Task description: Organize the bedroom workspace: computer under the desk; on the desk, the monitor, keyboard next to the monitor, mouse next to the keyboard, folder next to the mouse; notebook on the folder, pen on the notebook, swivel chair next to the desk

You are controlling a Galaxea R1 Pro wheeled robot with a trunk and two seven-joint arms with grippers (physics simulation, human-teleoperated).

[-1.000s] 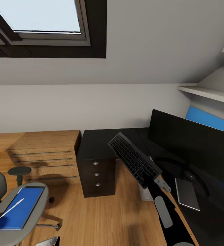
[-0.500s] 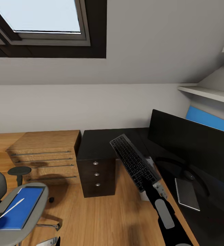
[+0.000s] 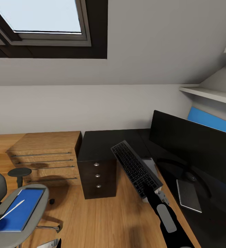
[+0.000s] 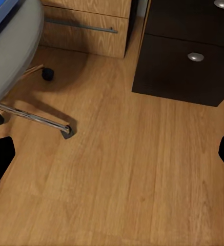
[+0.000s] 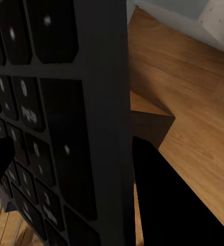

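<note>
The right tool [image 3: 156,195] grips the flat black keyboard [image 3: 136,168] by one end, tilted over the black surface's [image 3: 102,143] edge for placing.

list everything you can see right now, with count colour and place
keyboard: 1, black, held tilted in the air at the desk's front edge
monitor: 1, black, on the desk
desk: 1, black, three silver-knobbed drawers
notebook: 1, grey, on the desk by the monitor stand
swivel chair: 1, grey, lower left
folder: 1, blue, on the chair seat
pen: 1, whitish, on the folder
wooden drawer unit: 1, left of the desk
right hand: shut on the keyboard
left hand: open, above the floor
</note>
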